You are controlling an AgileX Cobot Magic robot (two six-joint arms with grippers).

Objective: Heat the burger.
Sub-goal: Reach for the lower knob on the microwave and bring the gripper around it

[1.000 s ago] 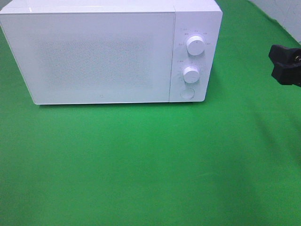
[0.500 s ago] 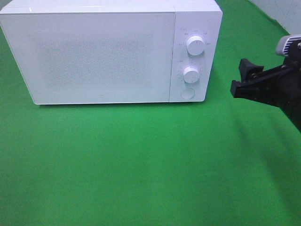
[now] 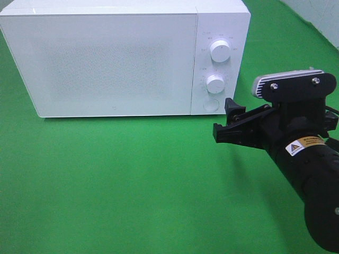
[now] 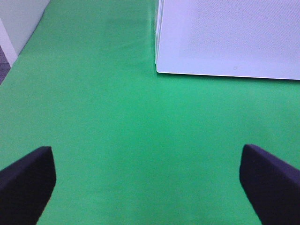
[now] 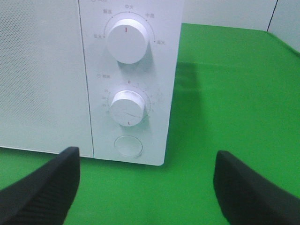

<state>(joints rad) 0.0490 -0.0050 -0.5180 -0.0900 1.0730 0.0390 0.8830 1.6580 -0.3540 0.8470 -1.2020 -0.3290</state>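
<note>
The right claw (image 3: 223, 119) sits at the right of the high view, jaws spread wide and holding nothing. It faces the round button (image 3: 211, 105) at the lower right corner of the microwave (image 3: 124, 58). The left claw (image 4: 150, 187), seen only by its own camera, is also wide open and empty over the green cloth (image 4: 103, 117). The door (image 3: 111, 63) is shut. The burger shows nowhere; it may be behind the frosted door. I judge the step to be working the controls. Next, the open jaws must go around the lower knob and close on it to turn it.

The black right arm (image 3: 313, 177) bears a yellow warning label (image 3: 305, 144), a grey camera housing (image 3: 286, 80) and black fingers (image 3: 234, 110).
</note>
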